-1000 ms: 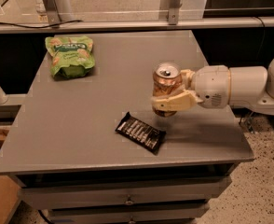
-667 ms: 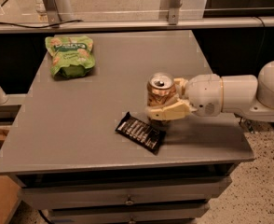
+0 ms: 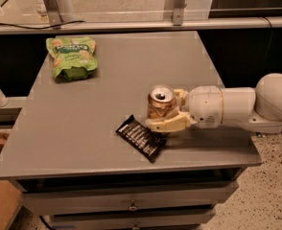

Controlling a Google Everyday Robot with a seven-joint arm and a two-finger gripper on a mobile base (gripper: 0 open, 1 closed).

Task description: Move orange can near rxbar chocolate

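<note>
The orange can (image 3: 160, 104) stands upright, silver top toward the camera, at the front right of the grey table (image 3: 107, 95). My gripper (image 3: 166, 110) reaches in from the right on a white arm and is shut on the can, one cream finger (image 3: 167, 125) across its front and the other behind it. The rxbar chocolate (image 3: 140, 137), a flat dark wrapper with white print, lies on the table just left of and in front of the can, its right end under the near finger. I cannot tell if the can touches the table.
A green snack bag (image 3: 72, 56) lies at the table's back left. The table's front edge (image 3: 131, 169) is just below the bar, with drawers beneath it. A rail with metal posts (image 3: 175, 6) runs behind the table.
My gripper has carried the orange can down and slightly forward, from just behind the bar to right beside the bar's right end. The bar has shifted and turned slightly; the bag has not moved.
</note>
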